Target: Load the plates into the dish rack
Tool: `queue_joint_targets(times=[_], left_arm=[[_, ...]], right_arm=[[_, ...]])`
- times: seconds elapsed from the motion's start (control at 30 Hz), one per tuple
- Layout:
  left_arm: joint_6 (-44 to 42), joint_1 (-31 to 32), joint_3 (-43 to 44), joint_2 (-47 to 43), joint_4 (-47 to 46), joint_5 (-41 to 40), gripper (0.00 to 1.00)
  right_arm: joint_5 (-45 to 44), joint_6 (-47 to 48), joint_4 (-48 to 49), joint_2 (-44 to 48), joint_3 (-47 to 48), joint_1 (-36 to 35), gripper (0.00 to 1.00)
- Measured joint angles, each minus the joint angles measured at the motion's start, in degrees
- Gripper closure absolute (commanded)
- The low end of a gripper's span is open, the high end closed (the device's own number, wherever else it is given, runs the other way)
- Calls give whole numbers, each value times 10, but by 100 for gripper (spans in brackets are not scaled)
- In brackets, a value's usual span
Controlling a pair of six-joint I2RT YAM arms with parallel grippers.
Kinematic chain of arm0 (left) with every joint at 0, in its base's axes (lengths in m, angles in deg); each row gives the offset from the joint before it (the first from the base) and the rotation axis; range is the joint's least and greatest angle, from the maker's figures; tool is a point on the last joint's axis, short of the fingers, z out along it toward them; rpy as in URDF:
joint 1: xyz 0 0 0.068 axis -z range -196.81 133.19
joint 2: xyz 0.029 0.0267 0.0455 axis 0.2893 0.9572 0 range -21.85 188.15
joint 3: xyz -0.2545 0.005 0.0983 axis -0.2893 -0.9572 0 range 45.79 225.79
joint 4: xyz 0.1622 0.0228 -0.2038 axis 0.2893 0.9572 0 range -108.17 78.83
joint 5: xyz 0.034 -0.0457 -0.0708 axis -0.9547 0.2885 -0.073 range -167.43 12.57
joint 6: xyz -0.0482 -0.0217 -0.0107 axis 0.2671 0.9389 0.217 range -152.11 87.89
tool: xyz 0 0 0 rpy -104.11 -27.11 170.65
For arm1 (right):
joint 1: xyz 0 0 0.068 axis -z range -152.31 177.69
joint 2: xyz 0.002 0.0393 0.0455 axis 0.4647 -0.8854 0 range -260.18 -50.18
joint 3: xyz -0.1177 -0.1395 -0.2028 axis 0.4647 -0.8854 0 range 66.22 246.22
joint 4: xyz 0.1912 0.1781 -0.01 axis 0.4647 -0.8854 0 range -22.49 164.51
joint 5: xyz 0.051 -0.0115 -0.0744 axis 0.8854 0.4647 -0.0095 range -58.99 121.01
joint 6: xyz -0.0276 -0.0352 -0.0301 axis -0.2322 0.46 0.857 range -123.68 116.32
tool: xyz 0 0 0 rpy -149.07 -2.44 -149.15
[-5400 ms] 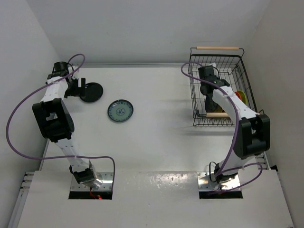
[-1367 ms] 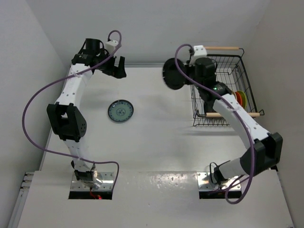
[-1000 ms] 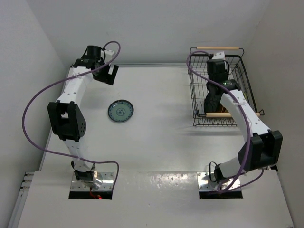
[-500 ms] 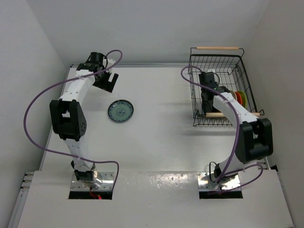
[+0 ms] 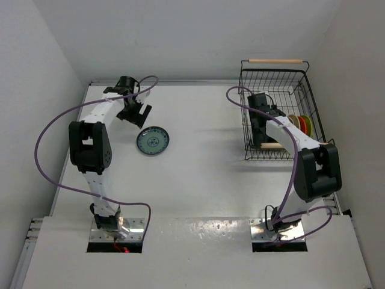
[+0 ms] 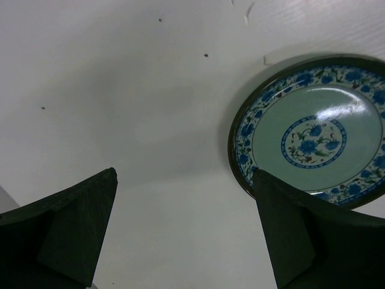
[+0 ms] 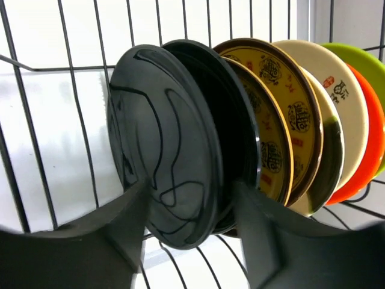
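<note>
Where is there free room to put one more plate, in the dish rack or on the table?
Free: the far half of the dish rack, toward its far handle, and the table between the blue plate and the rack. Crowded: the row of plates, where the right hand stands.

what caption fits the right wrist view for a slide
Right fingers straddle a black plate standing in the dish rack.

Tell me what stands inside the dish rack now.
Plates on edge in a row: two black, two mustard-yellow, two cream, one orange-red, one lime green. Each covers most of the next one behind it.
</note>
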Motion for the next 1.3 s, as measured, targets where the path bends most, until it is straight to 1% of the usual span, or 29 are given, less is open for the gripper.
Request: queue_joint_targets(times=[0.03, 0.07, 0.1, 0.17, 0.27, 0.3, 0.33, 0.37, 0.4, 0.43, 0.47, 0.5, 0.53, 0.6, 0.63, 0.67, 0.7, 0.77, 0.87, 1.0, 1.03, 1.07, 1.3], left_arm=[[-2, 0, -6, 4, 3, -2, 0], [-3, 0, -9, 7, 6, -3, 0], [-4, 0, -12, 10, 7, -5, 0], [-6, 0, -14, 10, 7, -8, 0], [-8, 0, -14, 10, 4, -7, 0], [-8, 0, -14, 10, 4, -7, 0], [-8, -2, -14, 10, 3, -7, 0], [-7, -2, -14, 10, 3, -4, 0], [-7, -3, -14, 10, 3, -3, 0], [-5, -5, -14, 10, 3, -2, 0], [-3, -7, -14, 10, 3, 2, 0], [-1, -10, -14, 10, 2, 3, 0], [-1, -14, -14, 10, 2, 6, 0], [2, -23, -14, 10, 2, 12, 0], [3, -29, -14, 10, 1, 13, 0], [5, -36, -14, 10, 2, 15, 0], [8, -44, -14, 9, 1, 16, 0], [12, -60, -14, 7, 1, 17, 0], [14, -82, -28, -4, -4, 19, 0], [14, -99, -51, -21, -4, 16, 0], [14, -99, -55, -23, -4, 16, 0], [14, -98, -58, -23, -4, 16, 0], [14, -99, -63, -24, -4, 19, 0]], right_arm=[[1, 2, 0, 0, 0, 0, 34], [3, 4, 0, 0, 2, 0, 26], [7, 9, -1, 1, 5, -2, 23], [13, 17, -4, 6, 16, -4, 19], [27, 24, -10, 34, 43, -8, 18], [37, 24, -6, 50, 53, -10, 19], [48, 24, 3, 67, 59, -14, 23], [64, 22, 17, 89, 63, -24, 34], [84, 19, 33, 105, 65, -35, 59], [107, 16, 50, 119, 67, -49, 69], [134, 5, 69, 127, 70, -67, 75], [159, -5, 84, 126, 74, -83, 76], [186, -16, 98, 118, 83, -99, 68], [239, -44, 111, 72, 121, -134, 48], [268, -55, 115, 33, 149, -149, 36], [295, -73, 123, -8, 179, -163, 33], [322, -90, 135, -51, 203, -176, 31], [372, -127, 155, -130, 230, -195, 31], [434, -202, 183, -229, 236, -213, 32], [472, -274, 197, -335, 249, -219, 34], [480, -292, 199, -355, 252, -219, 34], [501, -312, 215, -369, 257, -219, 37], [560, -418, 279, -421, 292, -222, 51]])
